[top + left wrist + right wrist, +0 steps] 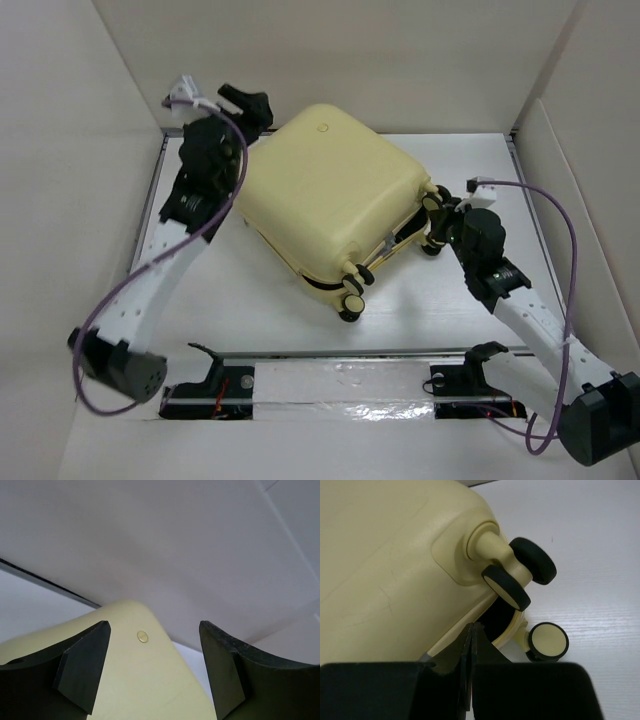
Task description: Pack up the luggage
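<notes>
The luggage (pixel 330 190), a large pale yellow hard-shell suitcase, lies flat and turned at an angle on the white table (pixel 240 300). Its yellow-and-black wheels (pixel 352 290) point toward the near edge. The shell halves gape slightly at the wheel end (pixel 507 617), showing black inside. My left gripper (pixel 250 108) hovers open over the far left corner of the luggage (pixel 135 680), with nothing between its fingers (pixel 82 665). My right gripper (pixel 437 212) is shut, its fingertips (pixel 474 627) right at the seam gap beside the wheels (pixel 512 585). Nothing shows between them.
White walls enclose the table on the left, back and right (pixel 60 150). A shiny strip and black rail (pixel 340 385) run along the near edge between the arm bases. One wheel (pixel 549 641) sits low, just to the near side of my right fingers.
</notes>
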Available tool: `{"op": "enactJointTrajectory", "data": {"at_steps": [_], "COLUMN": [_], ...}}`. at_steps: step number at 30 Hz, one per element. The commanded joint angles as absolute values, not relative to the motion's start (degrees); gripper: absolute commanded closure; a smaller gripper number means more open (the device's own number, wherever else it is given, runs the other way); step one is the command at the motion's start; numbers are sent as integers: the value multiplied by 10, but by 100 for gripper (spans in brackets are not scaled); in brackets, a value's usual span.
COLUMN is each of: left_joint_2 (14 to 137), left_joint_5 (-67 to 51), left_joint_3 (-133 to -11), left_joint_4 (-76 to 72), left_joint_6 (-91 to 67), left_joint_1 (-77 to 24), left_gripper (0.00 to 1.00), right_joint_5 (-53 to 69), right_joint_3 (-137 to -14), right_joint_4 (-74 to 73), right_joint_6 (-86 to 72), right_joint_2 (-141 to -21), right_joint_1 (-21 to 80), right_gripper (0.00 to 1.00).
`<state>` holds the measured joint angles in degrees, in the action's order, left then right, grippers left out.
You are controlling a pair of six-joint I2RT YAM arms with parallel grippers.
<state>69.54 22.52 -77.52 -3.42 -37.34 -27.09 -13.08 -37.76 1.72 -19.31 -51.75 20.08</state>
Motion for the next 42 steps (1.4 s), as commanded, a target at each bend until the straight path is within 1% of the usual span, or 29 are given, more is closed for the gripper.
{"op": "enactJointTrajectory", "data": {"at_steps": [1,3,4,6,8,9,14,17,18,20,22,24,25,26,27,28,29,31,32,34,35,37,38,39,40,41,42], "left_joint_2": [836,914,937,1009,1056,1095,1174,1240,1251,1274,1289,1275,1264,1249,1217,1201,1182,1133,1112,1057,1038,985,964,925,905,884,842], "left_joint_5": [106,84,70,1,-40,-58,-104,-142,-167,-179,-199,-208,-205,-200,-196,-195,-195,-194,-193,-180,-174,-160,-151,-125,-110,-99,-88], "left_joint_3": [-892,-935,-953,-1004,-1063,-1081,-1159,-1210,-1215,-1230,-1219,-1163,-1131,-1062,-1025,-985,-912,-841,-758,-688,-623,-565,-515,-492,-469,-422,-402], "left_joint_4": [4,38,59,76,111,122,148,166,164,173,163,139,94,69,39,-24,-49,-122,-155,-223,-241,-285,-290,-293,-295,-296,-296], "left_joint_6": [-327,-317,-311,-293,-285,-273,-249,-240,-238,-240,-248,-263,-272,-286,-313,-330,-350,-405,-422,-465,-475,-484,-482,-477,-474,-469,-467], "left_joint_1": [-181,-141,-104,-70,-34,-26,-11,-5,-5,-5,-5,-13,-24,-30,-39,-40,-45,-45,-45,-50,-50,-68,-75,-83,-106,-118,-130], "left_gripper": [30,31,31,31,31,31,31,30,30,30,32,33,33,33,33,33,33,34,34,34,35,35,35,35,35,35,35], "right_joint_5": [-125,-129,-134,-138,-144,-146,-144,-117,-115,-116,-126,-134,-137,-145,-145,-145,-132,-118,-105,-88,-63,-25,0,23,41,74,89], "right_joint_3": [-360,-350,-336,-323,-305,-300,-310,-328,-332,-353,-368,-376,-380,-381,-382,-385,-388,-419,-436,-488,-504,-559,-583,-611,-677,-712,-746], "right_joint_4": [14,10,13,16,28,38,64,90,100,110,123,132,142,150,159,183,197,199,193,178,178,177,170,158,117,93,72], "right_joint_6": [-198,-201,-205,-210,-216,-216,-233,-250,-253,-257,-255,-254,-251,-250,-249,-241,-234,-208,-201,-182,-176,-156,-150,-145,-133,-126,-121], "right_joint_2": [-523,-526,-528,-530,-538,-542,-592,-640,-667,-690,-720,-736,-747,-751,-754,-759,-775,-798,-826,-853,-866,-909,-924,-956,-975,-993,-1011], "right_joint_1": [222,230,237,237,243,243,243,237,237,237,232,232,232,232,226,226,221,221,221,221,221,221,221,215,215,215,215], "right_gripper": [100,100,100,100,100,100,100,100,100,100,100,100,100,100,100,100,100,100,100,100,100,100,100,100,100,99,99]}}
